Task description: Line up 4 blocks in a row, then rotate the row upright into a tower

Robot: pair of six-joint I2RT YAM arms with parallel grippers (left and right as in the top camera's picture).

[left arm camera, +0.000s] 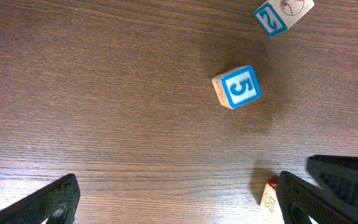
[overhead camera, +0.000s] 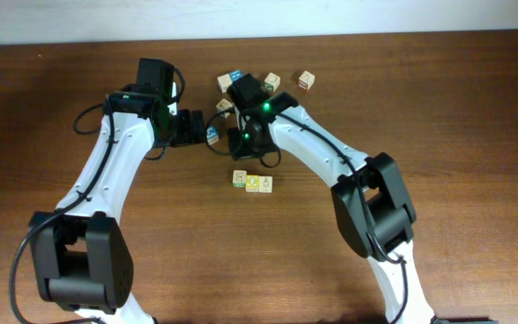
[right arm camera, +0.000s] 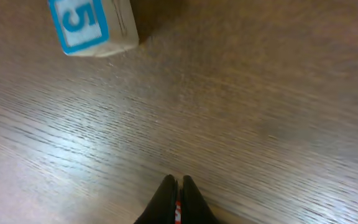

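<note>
Three pale blocks [overhead camera: 253, 182] lie in a row at the table's middle. A blue-framed "5" cube [left arm camera: 237, 87] [right arm camera: 89, 25] [overhead camera: 212, 135] lies between the two grippers. My left gripper [left arm camera: 176, 210] [overhead camera: 200, 129] hangs open just short of it, with only bare wood between its fingers [left arm camera: 50, 202]. A pale cube with a red "5" [left arm camera: 268, 196] lies on the table below its right finger, partly hidden by it. My right gripper [right arm camera: 178, 198] [overhead camera: 242, 142] is shut over bare wood; a thin red-and-white sliver shows in the slit between its tips. The blue "5" cube lies ahead and to its left.
Several loose cubes lie at the back: a blue one [overhead camera: 232, 79], others [overhead camera: 271, 83] [overhead camera: 306, 80] and one by the right wrist [overhead camera: 225, 105]. A blue "2" cube [left arm camera: 283, 14] lies beyond the "5" cube. The right arm's dark body [left arm camera: 347, 177] crowds my left gripper's right side.
</note>
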